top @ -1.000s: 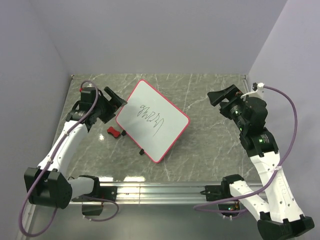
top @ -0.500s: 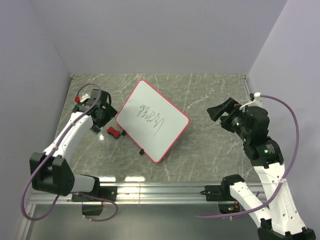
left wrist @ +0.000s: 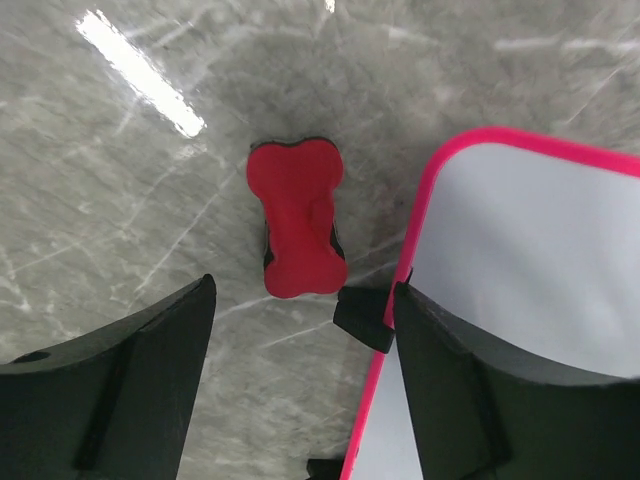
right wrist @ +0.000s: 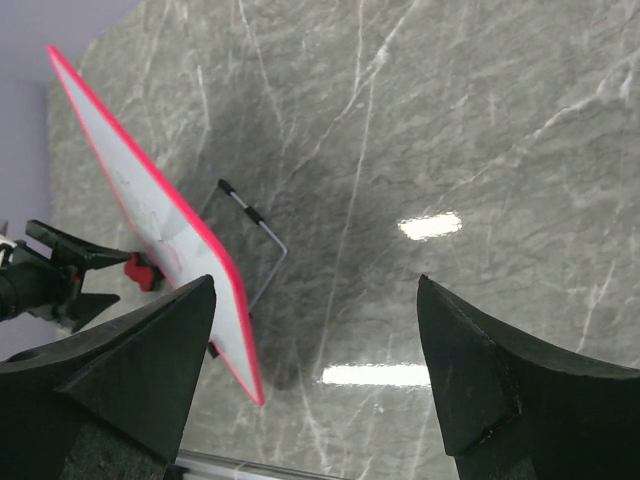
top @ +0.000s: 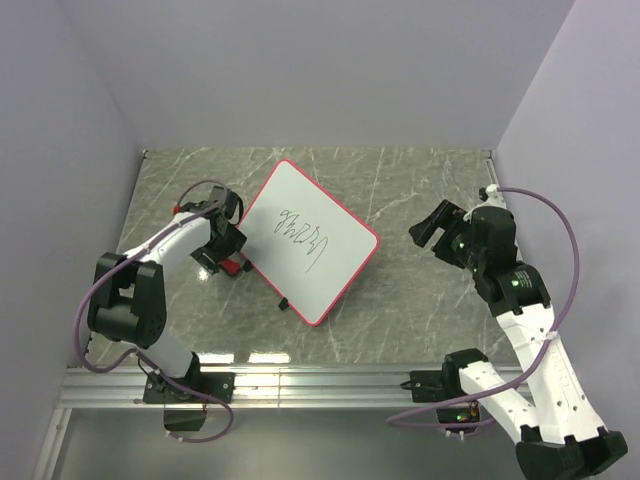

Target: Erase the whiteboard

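Whiteboard (top: 305,240) sits diagonally, long axis running far-left to near-right.

Whiteboard (top: 305,240): pink frame, black scribble, apparently propped tilted.

White board (top: 305,240) with pink-red frame and black scribble (top: 302,234), red eraser (left wrist: 295,217) with black edge, grey white-veined marble table (top: 420,290), purple cables (top: 577,262), pale lilac walls (top: 320,70)
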### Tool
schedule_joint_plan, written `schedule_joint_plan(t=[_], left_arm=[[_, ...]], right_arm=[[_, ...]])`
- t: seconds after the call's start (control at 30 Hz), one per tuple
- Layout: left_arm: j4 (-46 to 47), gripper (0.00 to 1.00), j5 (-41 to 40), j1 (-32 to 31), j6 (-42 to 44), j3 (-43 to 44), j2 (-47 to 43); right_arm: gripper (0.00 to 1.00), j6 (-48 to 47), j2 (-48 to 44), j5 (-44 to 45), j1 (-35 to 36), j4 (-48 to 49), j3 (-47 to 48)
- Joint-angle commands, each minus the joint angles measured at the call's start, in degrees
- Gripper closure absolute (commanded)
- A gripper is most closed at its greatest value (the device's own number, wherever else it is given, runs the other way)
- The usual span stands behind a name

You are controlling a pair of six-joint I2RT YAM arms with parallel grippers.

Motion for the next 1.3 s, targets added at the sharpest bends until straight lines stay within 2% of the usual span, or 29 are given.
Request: schedule_joint_plan(t=[0.0,0.2,0.3,0.63,0.77,0.93,1.13,1.17,1.27], left_arm=[[1.63,0.24,-0.39,-1.14,-1.57,-0.07,0.84],[0.23,0.27,-0.57,-1.14,-1.39,1.15,4.26],[0.05,0.3,-1.53,-1.23,-1.39,0.72,3.75],[2.16,0.28,-2.23,-0.96,-0.43,-0.87,5.41],[3.57,0.3,-1.36,1.22,0.45,-1.66,6.2],[8.13,0.41,0.66,4.39,2.3,-4.12,5.68],[12.09,0.54,3.91,4.4,4.14,-5.0,5.68],[13.66,0.55,4.7,4.4,4.84,-5.52,5.68],[14.47,0.67,6.11,4.22,5.46,-5.61,6.03]], right_arm=[[0.12,-3.75,0.65,2.82,1.04,3.26,0.61],[0.12,-5.16,1.44,6.34,0.95,2.99,0.97],[0.12,-5.42,1.96,5.91,1.04,3.25,0.97],[0.12,-5.86,4.16,5.73,0.95,4.22,1.31],[0.12,-5.95,4.95,4.85,1.04,4.4,2.55],[0.12,-6.04,5.66,4.24,1.04,4.75,3.25],[0.12,-7.62,8.46,2.57,0.95,7.21,7.54],[0.12,-8.58,9.08,0.91,1.04,7.73,8.51],[0.12,-10.25,12.85,-4.98,1.04,10.46,12.64]])
